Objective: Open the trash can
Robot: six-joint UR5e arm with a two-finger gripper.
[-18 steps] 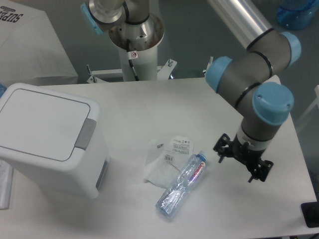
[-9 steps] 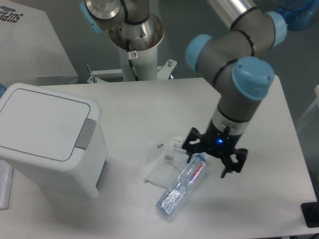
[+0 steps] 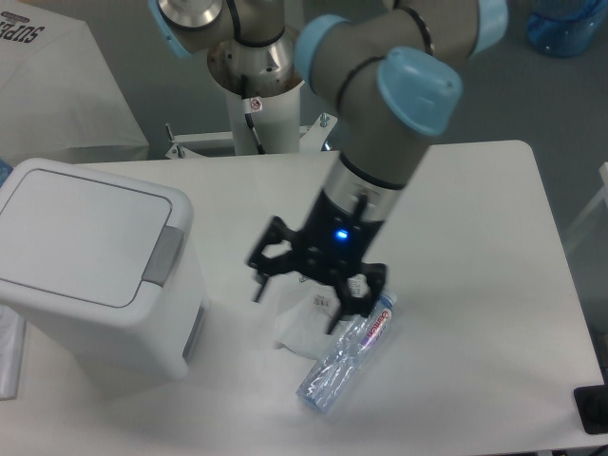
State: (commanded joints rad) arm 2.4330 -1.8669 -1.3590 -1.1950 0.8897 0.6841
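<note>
The trash can [image 3: 90, 271] is a large white boxy bin at the table's left. Its flat lid [image 3: 81, 233] lies shut, and the grey push-button strip [image 3: 163, 255] sits on the lid's right edge. My gripper [image 3: 296, 302] hangs over the middle of the table, to the right of the can and apart from it. Its two fingers stand spread, open and empty, with a blue light lit on the wrist. It is above the crumpled wrapper and beside the bottle.
A clear plastic water bottle [image 3: 344, 356] lies on its side at the front middle. White crumpled wrappers [image 3: 294, 331] lie next to it, partly under the gripper. The robot's base [image 3: 255, 90] stands at the table's back edge. White table [image 3: 475, 285].
The arm has swung left, from the table's right side across the bottle toward the trash can. The gripper stays open. The can, bottle and wrappers have not moved.
</note>
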